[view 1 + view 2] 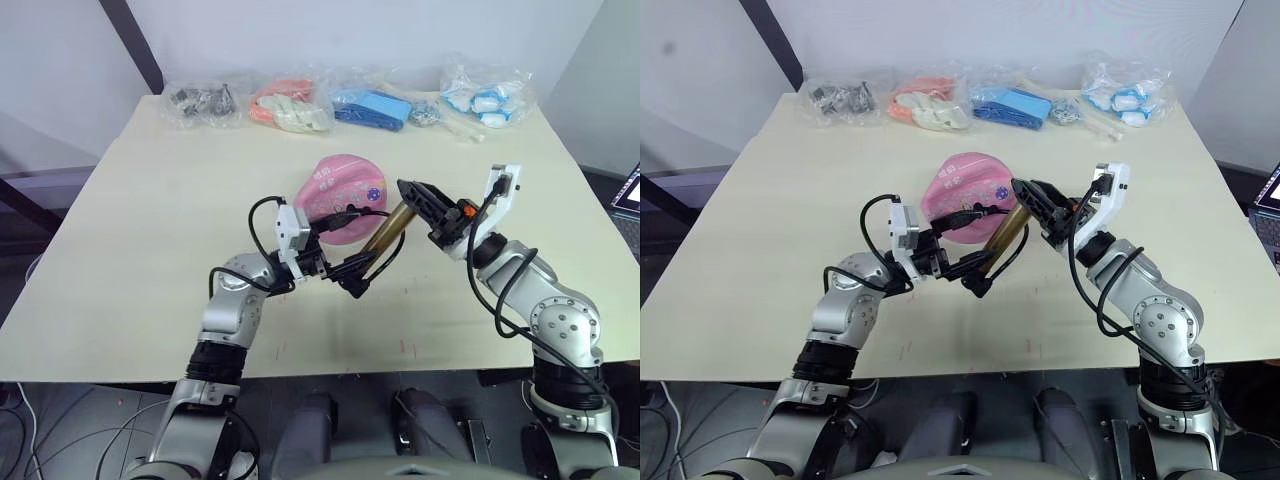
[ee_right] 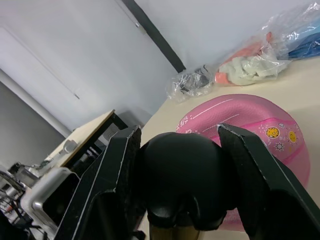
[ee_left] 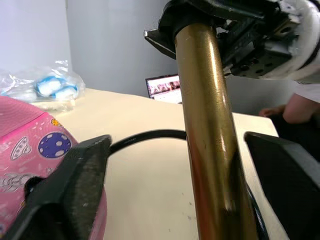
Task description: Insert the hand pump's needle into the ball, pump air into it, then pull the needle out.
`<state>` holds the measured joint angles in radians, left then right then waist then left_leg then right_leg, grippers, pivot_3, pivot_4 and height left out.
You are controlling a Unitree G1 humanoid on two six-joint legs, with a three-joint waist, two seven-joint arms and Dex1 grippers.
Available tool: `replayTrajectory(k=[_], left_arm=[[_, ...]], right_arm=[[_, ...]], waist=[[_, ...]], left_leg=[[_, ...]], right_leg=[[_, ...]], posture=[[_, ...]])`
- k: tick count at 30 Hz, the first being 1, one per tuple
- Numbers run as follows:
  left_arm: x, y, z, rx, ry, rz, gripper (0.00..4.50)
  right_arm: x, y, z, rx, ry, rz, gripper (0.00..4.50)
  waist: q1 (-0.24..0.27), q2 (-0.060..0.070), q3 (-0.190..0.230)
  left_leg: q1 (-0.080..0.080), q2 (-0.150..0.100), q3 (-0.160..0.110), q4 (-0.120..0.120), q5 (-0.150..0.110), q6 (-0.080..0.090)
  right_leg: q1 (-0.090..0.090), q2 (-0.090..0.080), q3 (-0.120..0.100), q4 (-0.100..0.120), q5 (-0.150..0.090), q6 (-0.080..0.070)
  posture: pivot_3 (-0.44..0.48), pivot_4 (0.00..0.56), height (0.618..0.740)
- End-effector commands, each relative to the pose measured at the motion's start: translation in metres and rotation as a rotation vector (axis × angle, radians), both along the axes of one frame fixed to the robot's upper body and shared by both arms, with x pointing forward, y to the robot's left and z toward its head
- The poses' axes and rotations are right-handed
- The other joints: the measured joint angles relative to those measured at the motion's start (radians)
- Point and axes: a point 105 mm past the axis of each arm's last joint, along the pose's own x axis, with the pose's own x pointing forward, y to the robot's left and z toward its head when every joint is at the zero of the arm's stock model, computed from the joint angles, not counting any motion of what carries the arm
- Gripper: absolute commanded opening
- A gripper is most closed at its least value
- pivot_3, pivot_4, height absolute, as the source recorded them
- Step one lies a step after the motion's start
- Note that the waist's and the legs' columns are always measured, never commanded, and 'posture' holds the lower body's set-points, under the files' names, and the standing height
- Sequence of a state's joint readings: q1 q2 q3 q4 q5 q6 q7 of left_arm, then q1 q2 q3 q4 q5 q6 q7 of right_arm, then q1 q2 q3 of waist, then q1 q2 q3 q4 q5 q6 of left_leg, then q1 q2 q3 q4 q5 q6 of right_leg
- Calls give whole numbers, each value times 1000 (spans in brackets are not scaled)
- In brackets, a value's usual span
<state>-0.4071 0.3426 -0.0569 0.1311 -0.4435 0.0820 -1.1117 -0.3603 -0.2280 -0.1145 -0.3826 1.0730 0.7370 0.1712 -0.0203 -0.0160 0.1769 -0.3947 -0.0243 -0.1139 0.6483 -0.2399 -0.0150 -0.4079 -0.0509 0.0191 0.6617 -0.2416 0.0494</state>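
Cream table (image 1: 150, 250), carrying everything in view. Along its far edge, four clear plastic bags in a row: dark small parts (image 1: 203, 100), orange and white pieces (image 1: 290, 105), blue items (image 1: 375, 107), blue-and-white items (image 1: 487, 98); all well apart from the work area. Pink ball (image 1: 343, 192) near table centre, flattened rather than round, printed with cartoon planets and writing. Hand pump (image 1: 389, 232) just beside the ball on the robot's right, tilted, bronze barrel running from low near the left gripper (image 1: 352, 283) up toward the right gripper (image 1: 412, 192). Left gripper's two fingers set apart to either side of the barrel's lower part; in the left wrist view, finger pads (image 3: 75, 185) standing clear of the metal (image 3: 207, 125) with gaps on both sides, so open around it, contact not confirmed. Right gripper closed on the pump's black top end, pressed between both fingers in the right wrist view (image 2: 182, 177). Thin black hose (image 1: 385, 255) looping from the pump's lower end and arching back toward the ball; its tip and the needle too small to make out, entry into the ball not confirmed. Left wrist view adding a laptop screen (image 3: 162, 87) past the table and a person's arm (image 3: 300, 107) at the side. Right wrist view adding a second wooden table (image 2: 87, 131) beyond the ball.
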Motion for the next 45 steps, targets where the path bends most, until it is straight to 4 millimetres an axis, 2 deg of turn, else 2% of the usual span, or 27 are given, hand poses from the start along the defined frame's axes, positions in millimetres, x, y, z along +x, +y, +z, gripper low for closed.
replayTrajectory(k=[1, 8, 12, 17, 25, 36, 45], left_arm=[[-12, 5, 13, 13, -12, -79, 4475], [-24, 11, 8, 145, 41, -168, 4475], [-24, 11, -7, 238, 79, -183, 4475], [-22, 9, -30, 319, 130, -171, 4475], [-10, 6, -38, 323, 166, -170, 4475], [-17, -5, -48, 323, 234, -291, 4475], [-17, -3, -52, 338, 238, -295, 4475]], right_arm=[[-9, 3, 19, -46, -128, 34, 1943], [-15, 11, 18, -196, -242, 102, 1943], [-19, 17, 23, -311, -364, 159, 1943], [-25, 23, 31, -369, -454, 235, 1943], [-36, 31, 39, -370, -476, 340, 1943], [-39, 39, 46, -323, -438, 372, 1943], [-36, 37, 47, -314, -428, 358, 1943]], waist=[[-1, 0, 0], [-4, 1, 1], [-7, 1, 1], [-12, 1, 1], [-14, 1, 2], [-16, 1, 2], [-16, 1, 2]], left_leg=[[0, 0, 0, 0, 0, 0], [0, 0, 0, 0, 0, 0], [0, 0, 0, 0, 0, 0], [0, 0, 0, 0, 0, 0], [-1, 0, -1, 0, 0, 0], [-2, 0, 0, 0, 0, 0], [-2, 0, 0, 0, 0, 0]], right_leg=[[0, 0, 0, 0, 0, 0], [0, 0, 0, -1, 0, 0], [0, 0, 0, -1, 0, 0], [0, 0, -1, -1, 0, 0], [0, 0, -1, -1, 0, 0], [-2, 0, -1, 0, 0, 0], [-2, 0, 0, 0, 0, 0]], posture=[[0, 150, 740], [0, 150, 740], [0, 150, 740], [0, 150, 740], [0, 150, 740], [0, 150, 740], [0, 150, 740]])
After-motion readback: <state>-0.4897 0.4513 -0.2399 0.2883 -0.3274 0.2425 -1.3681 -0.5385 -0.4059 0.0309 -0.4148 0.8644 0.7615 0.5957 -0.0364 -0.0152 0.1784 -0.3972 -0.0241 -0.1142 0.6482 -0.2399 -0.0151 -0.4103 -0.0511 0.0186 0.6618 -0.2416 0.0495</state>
